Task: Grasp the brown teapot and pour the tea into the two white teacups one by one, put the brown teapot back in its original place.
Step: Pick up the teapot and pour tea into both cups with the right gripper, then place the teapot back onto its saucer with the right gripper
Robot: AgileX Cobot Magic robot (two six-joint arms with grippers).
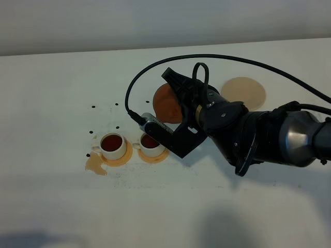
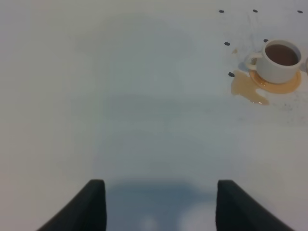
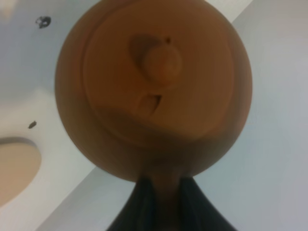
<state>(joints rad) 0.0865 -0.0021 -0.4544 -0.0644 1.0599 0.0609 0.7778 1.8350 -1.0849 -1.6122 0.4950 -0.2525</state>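
The brown teapot [image 1: 166, 103] hangs in the air behind the two white teacups, held by its handle in my right gripper [image 1: 178, 99], which is shut on it. In the right wrist view the teapot [image 3: 154, 82] fills the frame, lid knob facing the camera, with the fingers [image 3: 144, 204] clamped on the handle. Both teacups, left [image 1: 113, 145] and right [image 1: 150, 144], hold brown tea and stand on orange coasters. The cream saucer [image 1: 243, 92] lies bare at the back right. My left gripper [image 2: 161, 207] is open and empty over bare table; the left cup [image 2: 280, 59] lies far ahead of it.
A tan tea puddle [image 1: 95, 165] lies on the white table [image 1: 51, 103] beside the left cup's coaster; it also shows in the left wrist view [image 2: 248, 89]. Small black dots [image 1: 93, 107] mark the table. A black cable [image 1: 217, 59] arcs over the right arm.
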